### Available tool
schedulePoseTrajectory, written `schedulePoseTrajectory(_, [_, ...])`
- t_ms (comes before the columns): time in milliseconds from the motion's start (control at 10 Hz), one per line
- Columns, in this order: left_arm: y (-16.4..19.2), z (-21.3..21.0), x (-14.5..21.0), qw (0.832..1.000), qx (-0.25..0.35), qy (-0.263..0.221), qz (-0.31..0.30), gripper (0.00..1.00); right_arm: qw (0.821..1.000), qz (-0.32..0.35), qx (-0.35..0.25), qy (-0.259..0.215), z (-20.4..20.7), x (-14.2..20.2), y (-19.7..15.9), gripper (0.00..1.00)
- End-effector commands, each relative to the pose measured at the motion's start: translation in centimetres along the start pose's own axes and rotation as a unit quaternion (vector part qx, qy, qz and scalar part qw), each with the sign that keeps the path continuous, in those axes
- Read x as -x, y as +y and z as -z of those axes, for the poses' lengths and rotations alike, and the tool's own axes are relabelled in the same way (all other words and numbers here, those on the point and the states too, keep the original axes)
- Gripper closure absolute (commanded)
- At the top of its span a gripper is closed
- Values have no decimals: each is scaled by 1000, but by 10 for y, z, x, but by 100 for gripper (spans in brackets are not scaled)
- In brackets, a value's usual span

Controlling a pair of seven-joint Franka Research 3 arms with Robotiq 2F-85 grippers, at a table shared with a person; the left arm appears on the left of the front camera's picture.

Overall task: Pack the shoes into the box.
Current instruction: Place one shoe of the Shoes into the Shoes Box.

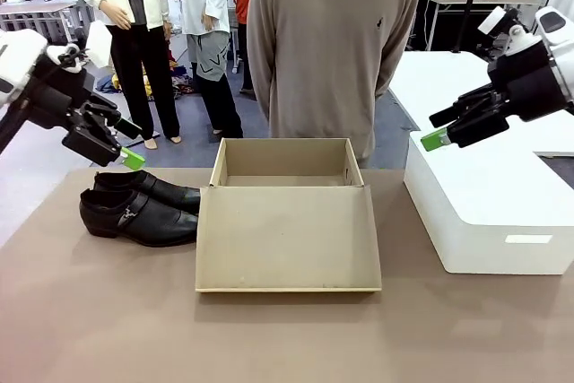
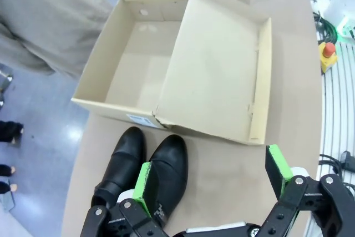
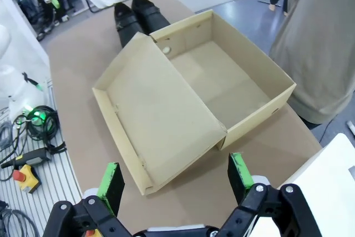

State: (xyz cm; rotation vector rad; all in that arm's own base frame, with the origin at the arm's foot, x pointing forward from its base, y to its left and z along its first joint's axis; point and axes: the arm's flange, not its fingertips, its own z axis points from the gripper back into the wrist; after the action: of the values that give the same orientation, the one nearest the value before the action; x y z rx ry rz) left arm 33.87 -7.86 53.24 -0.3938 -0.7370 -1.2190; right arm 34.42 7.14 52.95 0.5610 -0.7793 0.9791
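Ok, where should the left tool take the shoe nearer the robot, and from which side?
Probably the heel collar, from above. The nearer shoe stands on its sole, toe toward the box, tight beside the other shoe, leaving little finger gap across the instep. The open left tool can put one finger inside the opening, one behind the heel.

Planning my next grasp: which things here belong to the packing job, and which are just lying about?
Job: box, open and empty, lid folded open and sloping down; shoes, side by side at its left; left gripper and right gripper, both open and empty.
Lying about: white block, right of the box; emergency stop button, off the table.
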Motion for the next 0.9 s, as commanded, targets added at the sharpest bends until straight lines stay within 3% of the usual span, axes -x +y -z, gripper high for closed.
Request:
schedulePoseTrajectory(0, [-2,2,6,1000,-6,-6,-9,0,1000,-14,-17,-16,3,18,4,0])
schedulePoseTrajectory(100, [5,0,5,998,-20,-17,-51,0,1000,-11,-25,-14,4,18,5,0])
schedulePoseTrajectory(200, [1,-1,1,1000,-2,-3,-7,0,1000,0,-8,-4,-1,2,-1,0])
schedulePoseTrajectory(800, [1,-1,1,1000,-2,-3,-7,0,1000,0,-8,-4,-1,2,-1,0])
